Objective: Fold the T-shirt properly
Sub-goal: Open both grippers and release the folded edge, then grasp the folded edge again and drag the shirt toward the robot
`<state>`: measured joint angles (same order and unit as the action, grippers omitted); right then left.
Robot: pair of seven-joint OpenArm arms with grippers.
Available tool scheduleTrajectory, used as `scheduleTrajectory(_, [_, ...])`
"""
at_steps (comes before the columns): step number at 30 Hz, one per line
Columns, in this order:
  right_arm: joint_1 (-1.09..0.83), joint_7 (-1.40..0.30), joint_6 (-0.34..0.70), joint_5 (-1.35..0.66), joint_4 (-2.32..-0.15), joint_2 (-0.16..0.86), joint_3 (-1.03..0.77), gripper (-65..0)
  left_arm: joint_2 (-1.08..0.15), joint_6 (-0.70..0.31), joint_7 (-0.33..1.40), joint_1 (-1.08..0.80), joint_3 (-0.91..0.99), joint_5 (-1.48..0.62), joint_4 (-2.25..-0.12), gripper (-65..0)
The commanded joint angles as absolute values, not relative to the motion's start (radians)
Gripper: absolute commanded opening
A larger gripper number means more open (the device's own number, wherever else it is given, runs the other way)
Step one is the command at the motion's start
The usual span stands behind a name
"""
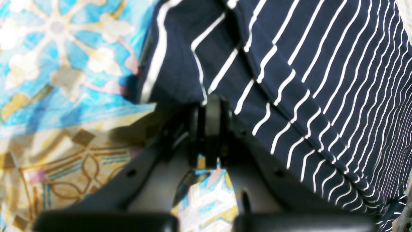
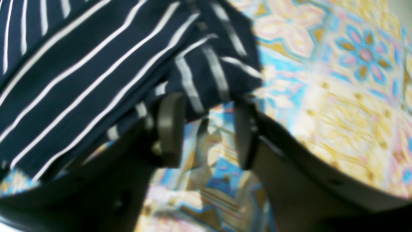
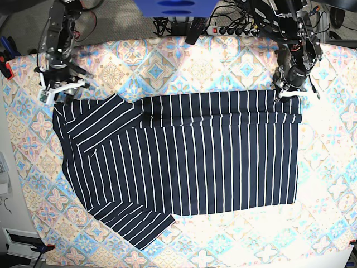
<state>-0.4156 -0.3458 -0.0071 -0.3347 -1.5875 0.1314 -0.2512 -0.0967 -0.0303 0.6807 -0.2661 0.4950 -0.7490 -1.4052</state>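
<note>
The dark navy pinstriped T-shirt (image 3: 189,156) lies spread on the patterned cloth, its top strip folded over along the far edge. My left gripper (image 3: 286,94) sits at the shirt's far right corner. In the left wrist view its fingers (image 1: 210,109) are pressed together on the edge of the T-shirt (image 1: 322,80). My right gripper (image 3: 60,92) is at the far left sleeve. In the right wrist view it (image 2: 207,119) stands open, and the T-shirt's corner (image 2: 80,80) lies just beyond the fingertips.
A pastel tile-patterned cloth (image 3: 223,61) covers the table under the shirt. A power strip with cables (image 3: 234,28) and a blue object (image 3: 175,6) sit beyond the far edge. The table's left edge runs close to my right arm.
</note>
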Motion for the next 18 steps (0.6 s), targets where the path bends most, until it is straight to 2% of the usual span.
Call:
scheduleTrajectory(1, [-0.397, -0.340, -0.005, -0.363, -1.596, 0.142, -0.260, -34.9, -0.102, -0.031, 0.687, -0.266, 0.496, -0.746, -1.414, -65.0])
scheduleTrajectory(15, [-0.280, -0.354, -0.002, -0.432, -1.423, 0.145, -0.251, -34.0, -0.104, -0.031, 0.687, -0.266, 0.496, -0.745, -1.414, -65.0])
scheduleTrajectory(18, [-0.249, -0.354, -0.002, -0.432, -1.397, 0.147, -0.251, -35.7, -0.104, -0.031, 0.687, -0.266, 0.496, -0.745, -1.414, -65.0])
